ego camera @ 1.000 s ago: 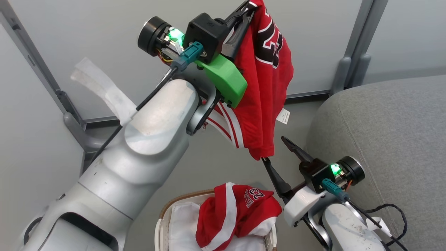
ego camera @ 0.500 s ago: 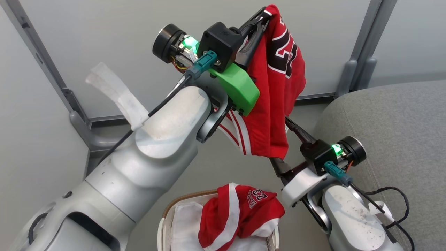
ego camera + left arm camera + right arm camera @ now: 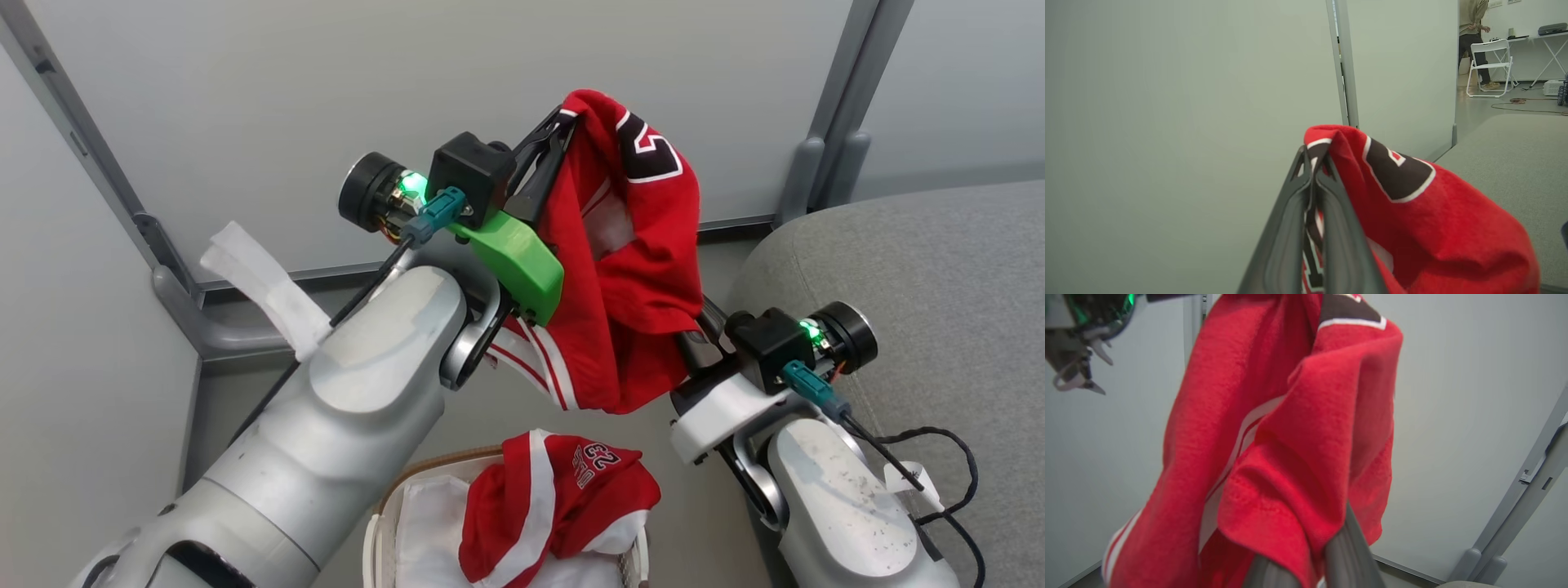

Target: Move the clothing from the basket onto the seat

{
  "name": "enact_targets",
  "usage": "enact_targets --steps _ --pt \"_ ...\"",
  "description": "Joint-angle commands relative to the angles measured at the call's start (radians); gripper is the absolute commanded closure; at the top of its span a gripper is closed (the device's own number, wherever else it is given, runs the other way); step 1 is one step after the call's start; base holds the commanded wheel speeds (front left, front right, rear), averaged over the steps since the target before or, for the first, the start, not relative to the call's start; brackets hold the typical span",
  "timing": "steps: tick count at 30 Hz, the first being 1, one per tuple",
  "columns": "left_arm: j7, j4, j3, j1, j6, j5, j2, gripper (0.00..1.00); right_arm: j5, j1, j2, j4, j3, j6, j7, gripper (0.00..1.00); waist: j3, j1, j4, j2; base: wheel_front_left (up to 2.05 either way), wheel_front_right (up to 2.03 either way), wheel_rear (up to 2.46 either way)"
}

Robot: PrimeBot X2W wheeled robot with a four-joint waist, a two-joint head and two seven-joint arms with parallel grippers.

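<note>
Left pincer (image 3: 559, 131): I see it raised in front of the pale wall panel (image 3: 245, 98), its two fingers pressed together on the top fold of the red jersey (image 3: 629, 269).
Red jersey: it hangs from the left pincer, above the basket and to the left of the sofa. Its lower right part is gathered against the right pincer. A black number with a white edge is on the upper fold, and white stripes are on the lower left hem.
Right pincer (image 3: 694, 343): the tips are buried in the jersey. In the right wrist view the two fingers (image 3: 1349, 547) rise with red cloth over and between them. They grip it.
Second red garment (image 3: 555, 498): it lies crumpled in the basket (image 3: 424, 465), on the white liner (image 3: 424, 531), with the number 23 facing up.
Sofa (image 3: 922, 269): grey, on the right, just beside the right arm. I see no clothing on it.
Background: in the left wrist view, a person (image 3: 1472, 32) stands by a white folding chair (image 3: 1490, 61), far away.
</note>
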Motion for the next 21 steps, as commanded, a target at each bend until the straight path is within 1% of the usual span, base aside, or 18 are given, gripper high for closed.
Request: enact_targets --steps 1,4,5,6,7,8,15,21 --pt "-0.006 0.007 0.009 0.023 -0.004 -0.008 0.008 1.0 0.002 0.011 -0.004 -0.005 -0.009 -0.001 -0.002 1.0 0.002 0.0 -0.002 -0.0001 0.0 0.0 0.0" --pt "-0.01 0.011 0.024 0.049 -0.012 -0.004 0.011 1.0 -0.007 0.008 -0.004 -0.01 -0.027 -0.001 -0.002 1.0 0.007 0.0 -0.004 -0.0001 0.0 0.0 0.0" --pt "-0.009 0.005 0.033 0.059 -0.014 -0.001 0.012 0.78 -0.008 0.006 -0.004 -0.014 -0.034 -0.001 -0.002 1.0 0.008 0.0 -0.005 -0.0001 0.0 0.0 0.0" --pt "-0.009 -0.005 0.044 0.068 -0.016 0.006 0.014 0.62 -0.01 0.004 -0.004 -0.017 -0.041 -0.001 -0.002 1.0 0.01 0.0 -0.006 -0.0001 0.0 0.0 0.0" --pt "-0.01 -0.02 0.058 0.084 -0.019 0.016 0.018 0.09 -0.012 0.0 -0.004 -0.022 -0.051 -0.001 -0.002 1.0 0.012 0.0 -0.007 -0.0001 0.0 0.0 0.0" --pt "-0.01 -0.031 0.069 0.101 -0.022 0.019 0.02 0.0 -0.015 -0.002 -0.004 -0.025 -0.058 -0.001 -0.002 1.0 0.014 0.0 -0.008 -0.0001 0.0 0.0 0.0" --pt "-0.009 -0.101 0.159 0.264 -0.046 0.097 0.043 0.0 -0.048 -0.016 -0.004 -0.05 -0.12 -0.001 -0.002 1.0 0.024 0.0 -0.024 -0.0001 0.0 0.0 0.0" --pt "-0.008 -0.115 0.221 0.398 -0.069 0.142 0.031 0.0 -0.075 -0.012 -0.004 -0.066 -0.157 -0.001 -0.002 1.0 0.03 0.0 -0.039 -0.0001 0.0 0.0 0.0"
